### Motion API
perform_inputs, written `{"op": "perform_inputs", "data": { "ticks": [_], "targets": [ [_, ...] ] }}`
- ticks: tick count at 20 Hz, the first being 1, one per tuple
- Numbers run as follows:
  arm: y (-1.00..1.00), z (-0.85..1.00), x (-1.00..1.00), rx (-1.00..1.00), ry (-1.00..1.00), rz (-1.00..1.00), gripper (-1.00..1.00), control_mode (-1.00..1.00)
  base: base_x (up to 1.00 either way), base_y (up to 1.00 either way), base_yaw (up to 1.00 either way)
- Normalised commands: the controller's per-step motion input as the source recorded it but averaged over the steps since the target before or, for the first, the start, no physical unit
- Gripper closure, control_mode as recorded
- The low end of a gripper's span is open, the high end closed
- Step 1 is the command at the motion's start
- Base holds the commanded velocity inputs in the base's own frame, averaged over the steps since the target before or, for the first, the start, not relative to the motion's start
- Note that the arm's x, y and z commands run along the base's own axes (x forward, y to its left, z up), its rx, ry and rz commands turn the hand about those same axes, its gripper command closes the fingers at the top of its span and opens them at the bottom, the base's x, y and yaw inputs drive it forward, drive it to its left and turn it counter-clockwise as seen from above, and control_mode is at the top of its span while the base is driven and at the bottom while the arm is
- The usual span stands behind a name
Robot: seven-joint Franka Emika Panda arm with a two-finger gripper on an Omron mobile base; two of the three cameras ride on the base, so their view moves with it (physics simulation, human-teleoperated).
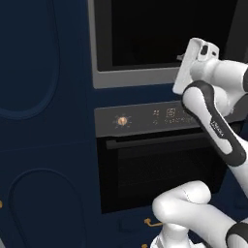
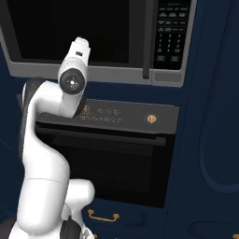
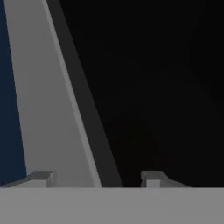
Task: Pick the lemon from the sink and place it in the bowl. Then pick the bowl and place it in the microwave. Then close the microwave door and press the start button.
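The microwave [image 1: 135,77] [image 2: 116,73] sits built into the wall, grey-framed with a wide dark glass front. Its microwave door [image 2: 70,28] looks flush with the frame. A keypad panel [image 2: 172,32] is on the right of it; its buttons are too small to tell apart. My hand [image 1: 193,63] [image 2: 76,55] is raised close in front of the lower part of the glass. In the hand view my gripper [image 3: 96,178] is open, nothing between its fingertips [image 3: 41,177], facing the grey frame edge [image 3: 43,96] and dark glass [image 3: 166,87]. The lemon, bowl and sink are out of view.
Under the microwave is an oven [image 1: 155,169] [image 2: 107,158] with a control strip, a brass knob [image 1: 122,121] [image 2: 151,118] and a bar handle [image 1: 145,141]. Dark blue cabinet panels [image 1: 38,121] [image 2: 214,116] flank both. A brass drawer pull [image 2: 102,216] sits low down.
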Motion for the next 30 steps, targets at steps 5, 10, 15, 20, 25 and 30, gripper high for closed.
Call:
{"op": "perform_inputs", "data": {
  "ticks": [5, 10, 15, 20, 25, 30],
  "targets": [
    [-0.49, 0.00, -0.47, 0.07, -0.04, 0.18, -1.00, -1.00, 0.00, 0.00, 0.00],
    [-1.00, 0.00, -0.85, 0.19, -0.09, 0.14, -1.00, -1.00, 0.00, 0.00, 0.00],
    [-1.00, 0.00, -0.24, 0.14, -0.03, 0.07, -1.00, -1.00, 0.00, 0.00, 0.00],
    [-1.00, 0.02, 0.13, 0.08, 0.00, 0.00, -1.00, -1.00, 0.00, 0.00, 0.00],
    [-0.94, -0.01, 0.43, 0.09, 0.00, 0.03, -1.00, -1.00, 0.00, 0.00, 0.00],
    [-0.38, -0.08, 0.59, 0.07, -0.01, 0.12, -1.00, -1.00, 0.00, 0.00, 0.00]
  ]
}}
